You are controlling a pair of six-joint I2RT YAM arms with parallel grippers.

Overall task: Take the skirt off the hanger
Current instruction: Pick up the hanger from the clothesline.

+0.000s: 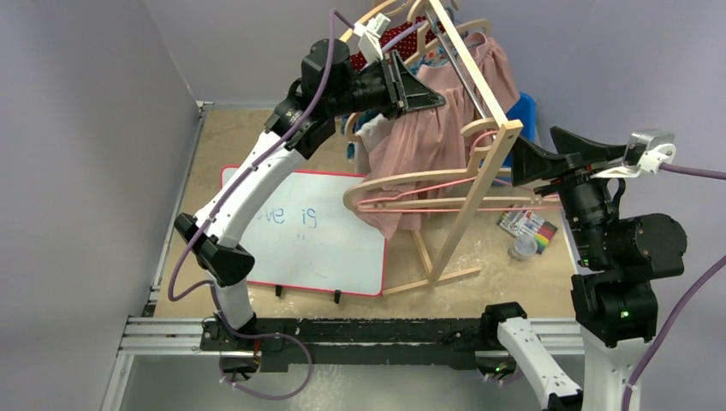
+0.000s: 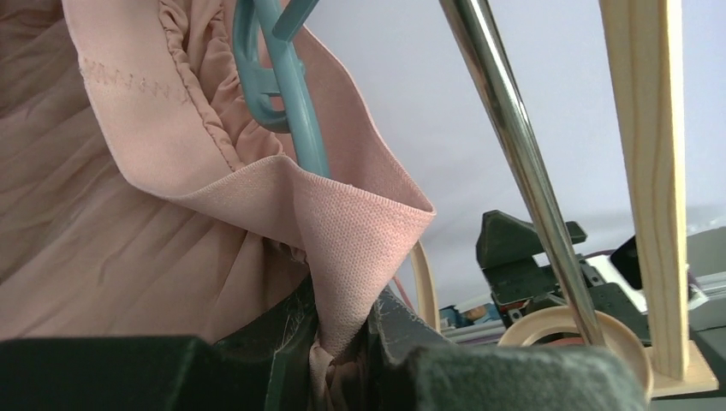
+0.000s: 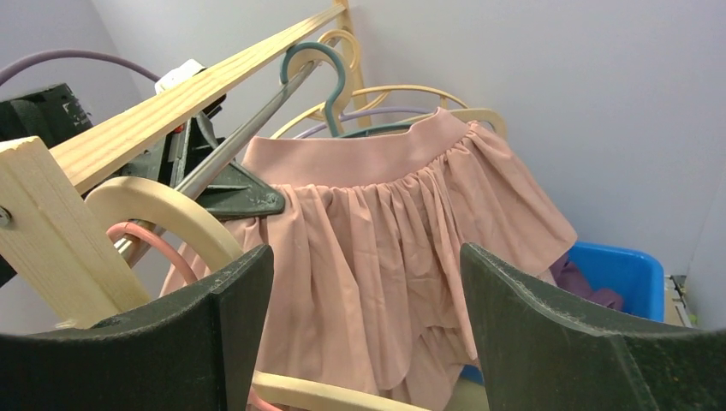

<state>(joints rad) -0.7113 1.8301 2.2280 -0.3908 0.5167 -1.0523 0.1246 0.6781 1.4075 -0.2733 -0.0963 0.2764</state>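
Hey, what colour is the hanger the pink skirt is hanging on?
The hanger is teal, clearest in the left wrist view.

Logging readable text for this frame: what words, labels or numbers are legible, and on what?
"ove is": blue handwriting on the whiteboard; the left arm hides the start of the first word.
Marker pack: print too small to read.
Nothing else is legible in any view.
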